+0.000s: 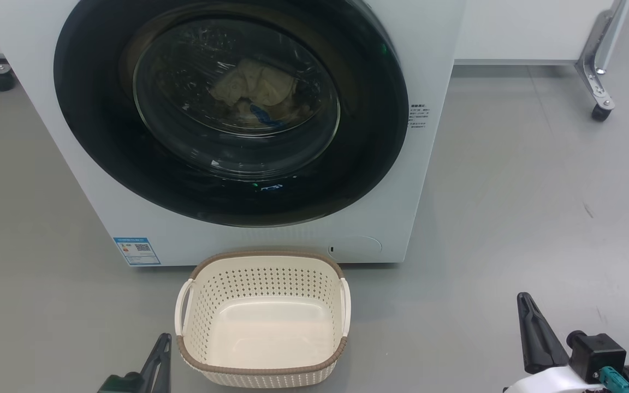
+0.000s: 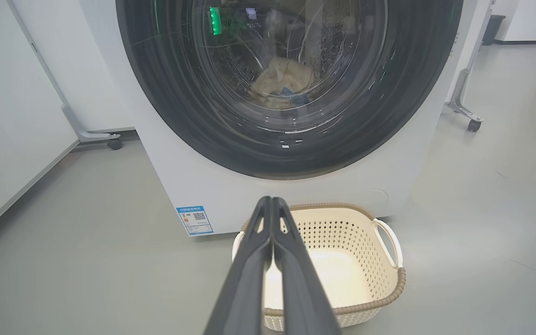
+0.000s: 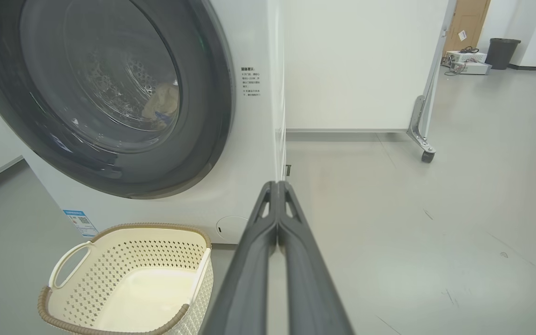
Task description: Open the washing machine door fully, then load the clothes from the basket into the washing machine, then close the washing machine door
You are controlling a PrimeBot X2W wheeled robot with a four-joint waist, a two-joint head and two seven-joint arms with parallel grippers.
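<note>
Head view: looks down on the white washing machine [image 1: 434,65], with the washing machine door [image 1: 96,142] shut flush against its front. Shows the clothes [image 1: 251,87] behind the glass, a pale-yellow heap with a blue scrap at its lower edge, lying inside the drum. Finds the basket [image 1: 262,255] on the grey floor [image 1: 538,191] just in front of the machine, below the door, its cream bottom bare. Places the left claw [image 1: 164,343] at the lower left, just beside the basket's left handle, fingers pressed together and gripping nothing. Places the right claw [image 1: 523,301] at the lower right, well apart from the basket, likewise closed and holding nothing.

Left wrist view: looks along the closed left claw [image 2: 271,203], tips meeting over the basket's rim and pointing toward the door's lower ring. Picks out a blue label sticker [image 2: 194,220] low on the machine's front.

Right wrist view: looks along the closed right claw [image 3: 277,186], tips touching, aimed at the machine's right front corner, with the basket at the lower left.
</note>
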